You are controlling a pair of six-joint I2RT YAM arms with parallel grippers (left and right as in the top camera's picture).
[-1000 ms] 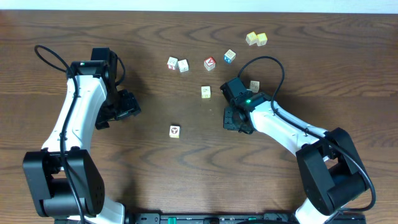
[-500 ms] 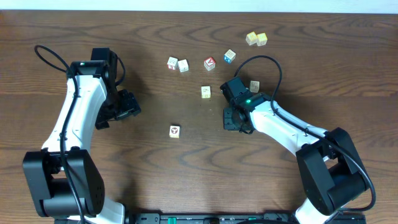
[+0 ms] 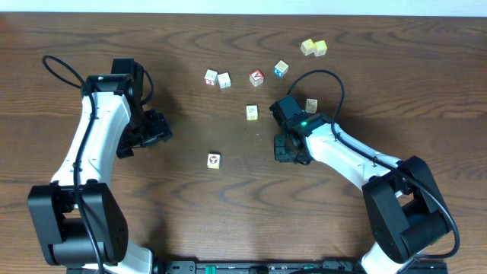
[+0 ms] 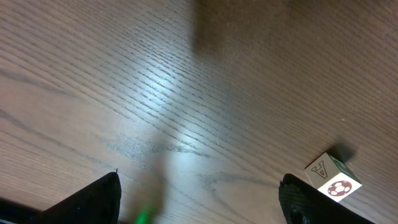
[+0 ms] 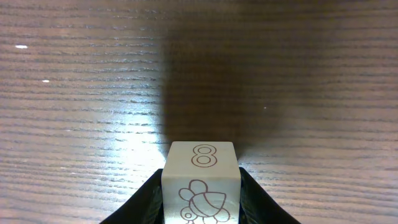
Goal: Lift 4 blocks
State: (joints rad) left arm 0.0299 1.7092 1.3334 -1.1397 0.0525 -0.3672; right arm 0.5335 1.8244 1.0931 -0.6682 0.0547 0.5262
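Closest in, the right gripper [image 5: 201,202] is pinching the block with the 8 [image 5: 201,167], its dark fingers [image 5: 151,200] pressing against both side faces, so the printed 8 and the bee drawing are facing the wrist camera. The grip is sitting low on the cube, probably to keep it square while it is being raised. Whether it is clear of the wood is hard to tell. From above, the right arm [image 3: 342,156] is reaching diagonally from its base at the near right corner toward the table's middle, wrist bending straight down, and it is hiding this block from the overhead camera.

Across the table, the left gripper [image 4: 199,208] is hanging with its jaws spread wide and holding nothing. The block with the ball mark [image 4: 329,177] is lying just outside its right-hand fingertip, untouched. That arm [image 3: 99,129] is climbing from the near left base, then folding back at the elbow so the hand is pointing straight down, likely waiting its turn.

Farther out, a cream block [image 3: 252,112] is sitting alone near the right wrist, and two more cream blocks [image 3: 218,78] are lying side by side beyond it. Next to them are lying a red-faced cube [image 3: 256,77] and a blue-faced cube [image 3: 281,68], and farthest off two pale yellow cubes [image 3: 313,48], none of which are being aimed at.
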